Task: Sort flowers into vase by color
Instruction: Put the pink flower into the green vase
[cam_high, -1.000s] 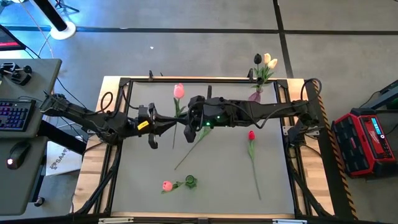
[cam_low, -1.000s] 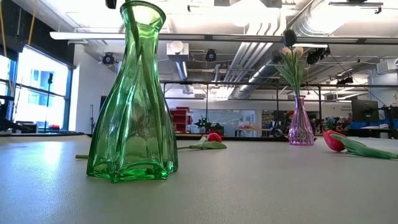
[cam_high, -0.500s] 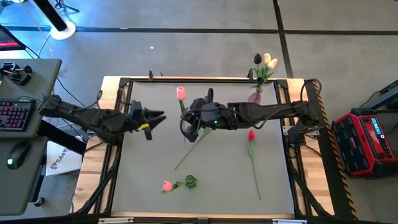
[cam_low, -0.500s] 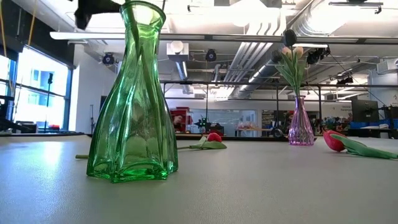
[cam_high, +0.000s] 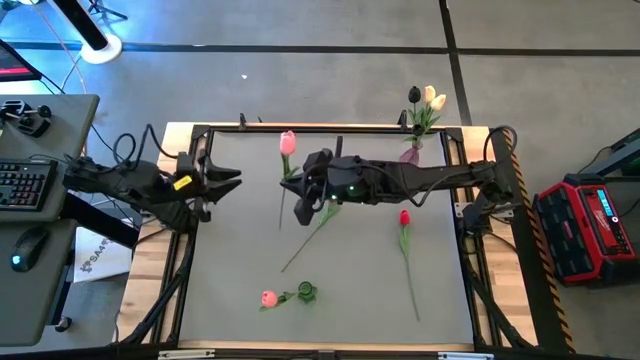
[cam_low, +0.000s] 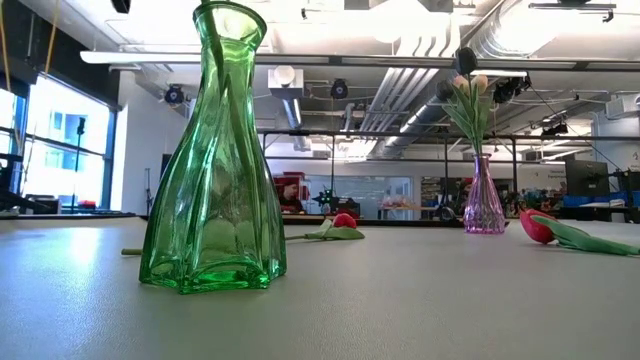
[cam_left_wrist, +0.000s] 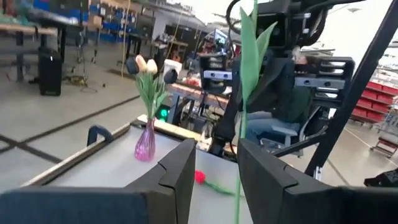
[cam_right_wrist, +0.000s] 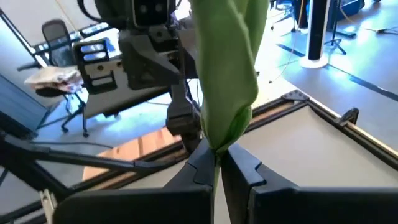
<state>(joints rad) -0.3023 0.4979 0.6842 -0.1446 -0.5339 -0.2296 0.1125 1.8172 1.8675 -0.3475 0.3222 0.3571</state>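
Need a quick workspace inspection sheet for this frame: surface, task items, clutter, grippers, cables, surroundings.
Surface: grey table, wood-edged.
Job's things: pink tulip held upright by its stem; two red tulips lying flat; purple vase holds cream and dark tulips; green vase holds second pink tulip.
Clutter: nothing seen.
Grippers: right gripper shut on the stem; left gripper open, empty, at the left edge.
Cables: looped behind left arm.
Surroundings: keyboard, red case.

The tall green vase (cam_low: 214, 150) of glossy clear glass stands on a matt grey bench (cam_low: 400, 300); the bench's pale wooden frame (cam_high: 150, 270) looks smooth.
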